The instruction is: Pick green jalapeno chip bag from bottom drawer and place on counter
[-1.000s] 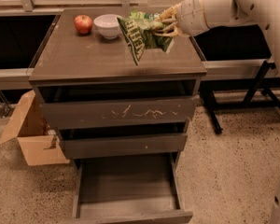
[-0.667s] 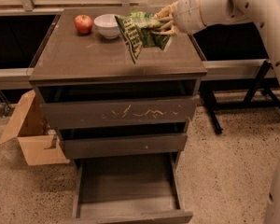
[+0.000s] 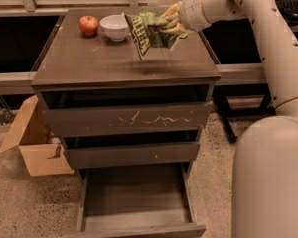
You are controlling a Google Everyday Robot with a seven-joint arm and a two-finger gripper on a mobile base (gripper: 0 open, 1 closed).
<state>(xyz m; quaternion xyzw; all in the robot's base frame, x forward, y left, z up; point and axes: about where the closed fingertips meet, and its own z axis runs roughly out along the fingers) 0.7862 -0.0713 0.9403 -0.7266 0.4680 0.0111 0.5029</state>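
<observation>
The green jalapeno chip bag (image 3: 148,32) is a crumpled dark-green foil bag with pale lettering. It hangs from my gripper (image 3: 170,22), a little above the counter (image 3: 104,61), right of centre and toward the back. The gripper is shut on the bag's upper right part and reaches in from the right on a white arm. The bottom drawer (image 3: 136,197) stands pulled open below, its flat floor bare.
A red apple (image 3: 89,25) and a white bowl (image 3: 114,27) sit at the back left of the counter. The top drawer front (image 3: 126,119) has white scratches. An open cardboard box (image 3: 35,143) stands on the floor left of the cabinet. Part of my white arm (image 3: 270,177) fills the lower right.
The gripper and the bag have moved a little left and further back over the counter. The drawer, apple and bowl have not moved.
</observation>
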